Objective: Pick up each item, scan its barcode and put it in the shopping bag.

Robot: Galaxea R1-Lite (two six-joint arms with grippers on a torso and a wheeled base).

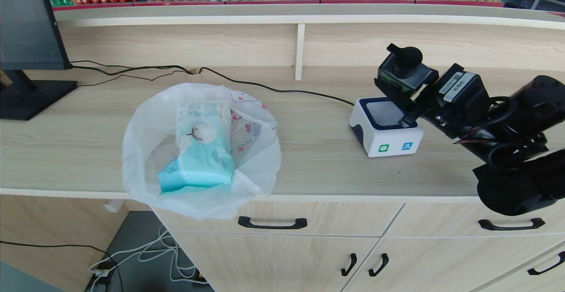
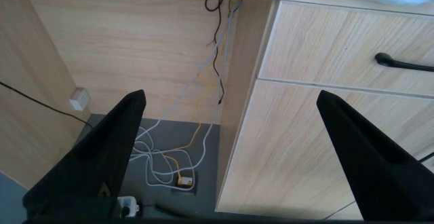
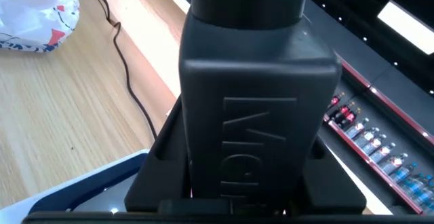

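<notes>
A white shopping bag (image 1: 145, 150) is set at the front edge of the worktop (image 1: 309, 150), left of the middle, with its lower side hanging over that edge. Inside it a teal tissue pack (image 1: 201, 150) is leaned upright.

Toward the right end of the worktop a white scanner (image 1: 388, 144) with a blue-rimmed top is placed. A black bottle (image 1: 404, 62) with a round cap is held over the scanner's far side, grasped tightly by the fingers of the right gripper (image 1: 410, 93).

The left gripper (image 2: 230, 170) is held below the worktop, before the cupboard fronts, its fingers (image 2: 102, 163) spread apart with nothing between them.

A black cable (image 1: 265, 88) is laid along the back of the worktop to the scanner, and a monitor (image 1: 26, 22) is stood at the far left corner.
</notes>
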